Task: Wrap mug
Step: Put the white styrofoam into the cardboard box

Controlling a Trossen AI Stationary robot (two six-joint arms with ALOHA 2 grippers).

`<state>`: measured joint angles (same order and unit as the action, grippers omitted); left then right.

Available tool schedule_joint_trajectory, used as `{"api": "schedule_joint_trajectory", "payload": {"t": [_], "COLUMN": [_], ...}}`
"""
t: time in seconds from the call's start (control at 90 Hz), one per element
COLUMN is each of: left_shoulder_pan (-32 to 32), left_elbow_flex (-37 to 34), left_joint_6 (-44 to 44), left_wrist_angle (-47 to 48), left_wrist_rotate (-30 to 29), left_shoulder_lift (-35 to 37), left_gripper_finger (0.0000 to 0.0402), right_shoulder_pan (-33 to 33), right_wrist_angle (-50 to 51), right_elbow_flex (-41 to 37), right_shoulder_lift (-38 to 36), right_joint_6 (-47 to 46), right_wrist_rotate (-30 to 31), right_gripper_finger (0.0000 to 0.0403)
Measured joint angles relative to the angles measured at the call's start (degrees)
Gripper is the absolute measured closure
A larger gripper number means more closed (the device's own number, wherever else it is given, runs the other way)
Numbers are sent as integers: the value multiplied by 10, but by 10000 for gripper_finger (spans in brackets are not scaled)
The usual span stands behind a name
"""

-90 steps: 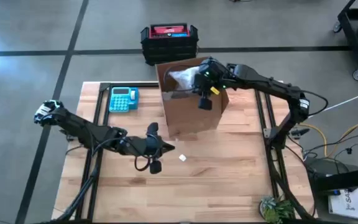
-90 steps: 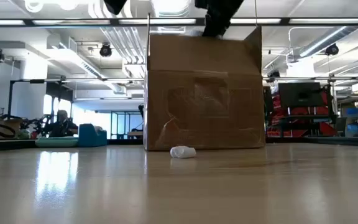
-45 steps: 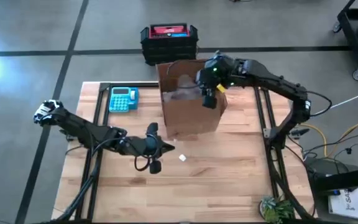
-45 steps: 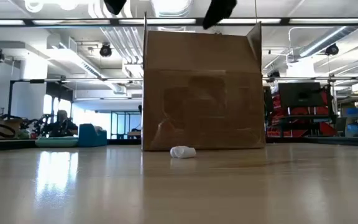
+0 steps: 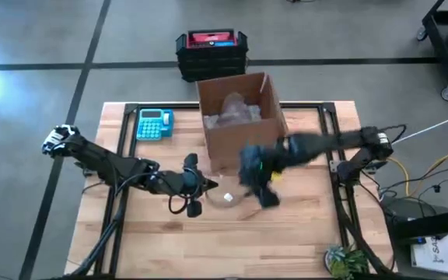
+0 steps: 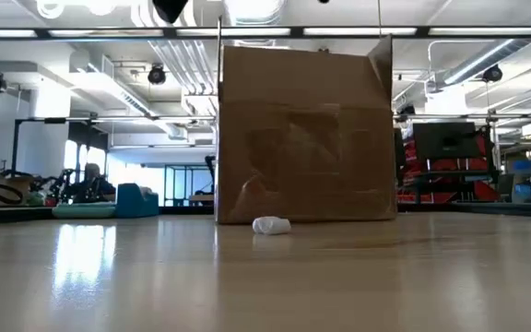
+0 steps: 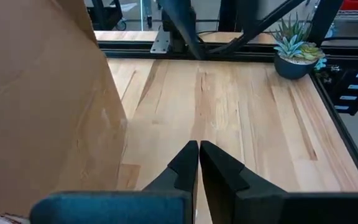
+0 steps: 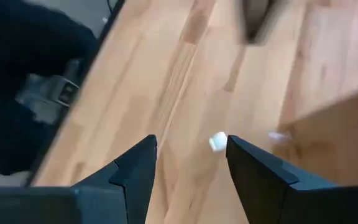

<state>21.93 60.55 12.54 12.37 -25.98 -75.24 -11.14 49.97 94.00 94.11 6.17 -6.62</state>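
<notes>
Shows a pale bundle (image 5: 232, 109) lying inside the box (image 5: 239, 145), likely the mug in its wrap, though too blurred to confirm. Places the right gripper (image 8: 190, 142) just in front of the box, above the table (image 5: 302, 225), fingers spread wide and holding nothing. Leaves a small white scrap (image 6: 271, 225) on the boards in front of the box, near that gripper. Keeps the left gripper (image 7: 198, 146) beside the box's front corner, fingers pressed together, empty, waiting. Looks like the closing step: bundle packed, right arm clear of the box. Calls next, probably, for lowering onto the scrap and pinching it squarely, or else parking the arm well away from the box.
</notes>
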Motion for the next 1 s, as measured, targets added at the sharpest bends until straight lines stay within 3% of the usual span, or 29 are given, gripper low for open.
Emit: {"api": "schedule_joint_trajectory", "payload": {"t": [0.133, 0.2, 0.356, 0.456, 0.678, 1.0], "left_shoulder_pan": [0, 0, 0, 0, 0, 0], "left_elbow_flex": [0, 0, 0, 0, 0, 0], "left_joint_6": [6, 6, 14, 18, 31, 41], "left_wrist_angle": [22, 26, 45, 56, 85, 97], "left_wrist_rotate": [0, 1, 22, 24, 50, 57], "left_shoulder_lift": [0, 0, 0, 0, 0, 1], "left_gripper_finger": [397, 397, 397, 397, 397, 397], "right_shoulder_pan": [-38, -40, -25, -19, -12, -3], "right_wrist_angle": [-113, -146, -165, -170, -224, -263], "right_elbow_flex": [-101, -131, -151, -151, -150, -149], "right_shoulder_lift": [18, 37, 92, 134, 212, 249], "right_joint_6": [-67, -122, -247, -278, -297, -317], "right_wrist_rotate": [128, 157, 170, 172, 171, 172], "right_gripper_finger": [238, 236, 220, 214, 220, 240]}}
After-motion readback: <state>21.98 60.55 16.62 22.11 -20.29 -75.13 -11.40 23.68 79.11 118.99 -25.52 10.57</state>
